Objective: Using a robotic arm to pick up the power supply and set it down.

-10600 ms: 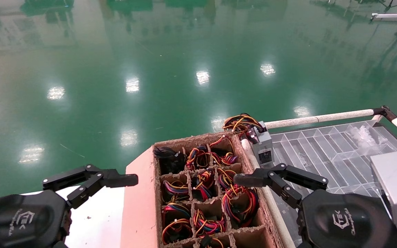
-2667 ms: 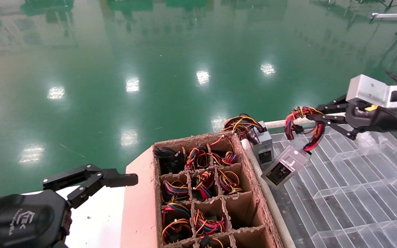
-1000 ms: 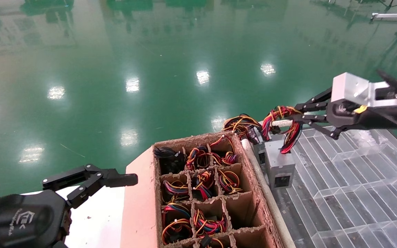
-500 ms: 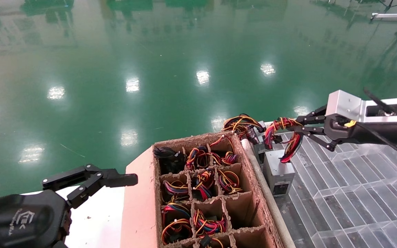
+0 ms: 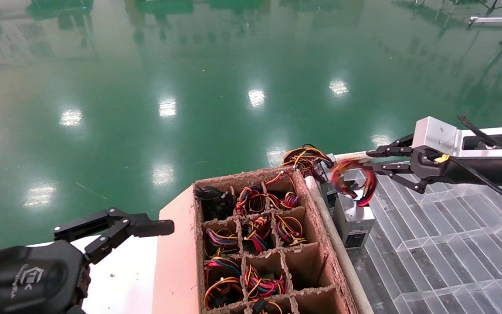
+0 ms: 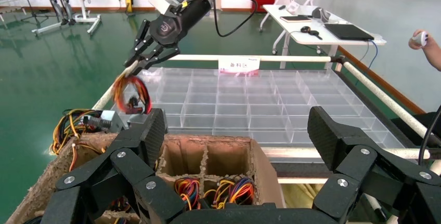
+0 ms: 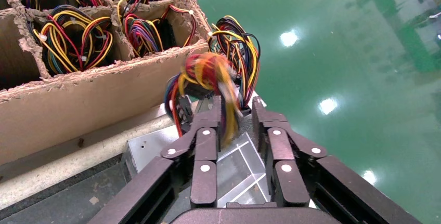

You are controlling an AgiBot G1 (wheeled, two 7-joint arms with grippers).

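Power supply (image 5: pixel 354 216) on clear divider tray (image 5: pixel 429 226)
Its red wire bundle (image 5: pixel 352 181) is motion-blurred; right gripper (image 5: pixel 371 159) fingers starting to open beside it; green floor (image 5: pixel 190 87) beyond

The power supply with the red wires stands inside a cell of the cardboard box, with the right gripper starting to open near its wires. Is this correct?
No. The power supply stands on the clear divided tray beside the cardboard box, not in a cell, as the head view shows. The right gripper is starting to open near its wires.
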